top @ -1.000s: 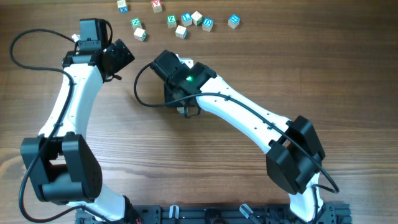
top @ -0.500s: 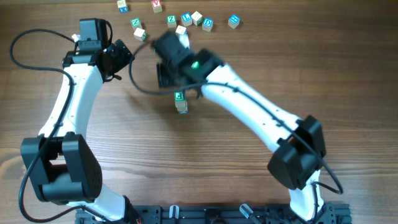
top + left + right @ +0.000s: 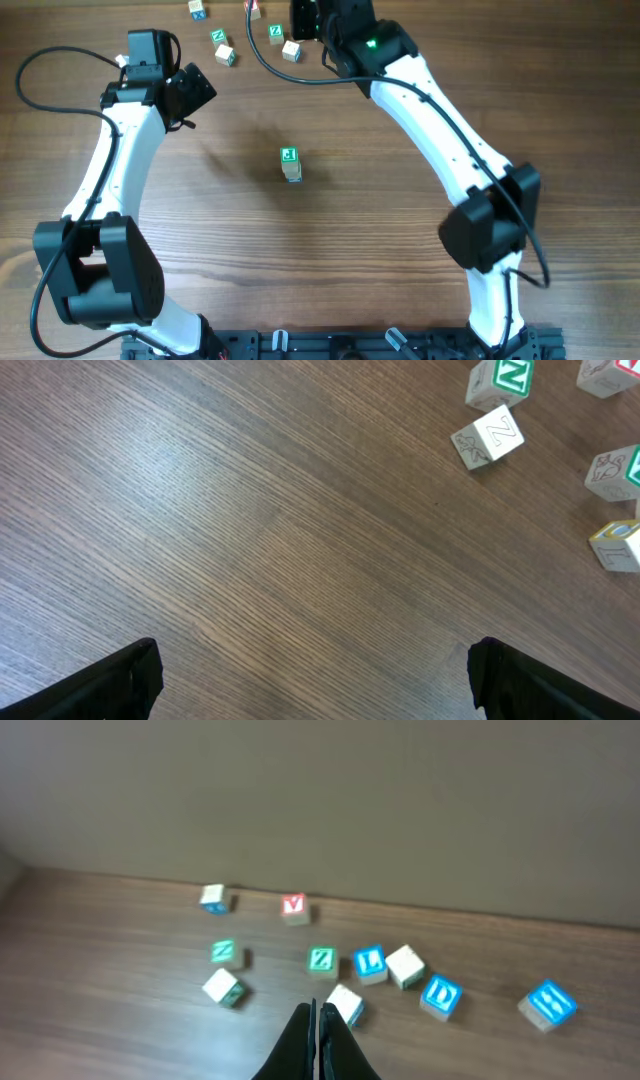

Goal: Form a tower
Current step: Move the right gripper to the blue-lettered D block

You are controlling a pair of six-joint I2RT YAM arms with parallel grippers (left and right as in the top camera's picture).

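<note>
Brown wood-grain tabletop (image 3: 200, 220) fills every view, and a plain grey wall (image 3: 320, 800) is seen beyond it from the right wrist. At the right gripper (image 3: 317, 1038) the two black fingers are pressed together, and nothing is held between them. It is poised over the scattered row of loose letter cubes (image 3: 322, 959). A plain pale wooden cube (image 3: 345, 1003) is found just at its 1 o'clock, with a blue-faced L cube (image 3: 370, 963) beyond, so another block is judged to be sought; the fingers would have to be parted first. Well apart, at 6 o'clock in the overhead view, the tower (image 3: 291, 166), a narrow stack of pale wooden cubes topped by a green face, is set alone mid-table. At its 10 o'clock the left gripper (image 3: 315, 685) is held spread wide and empty, probably to be kept out of the way.
</note>
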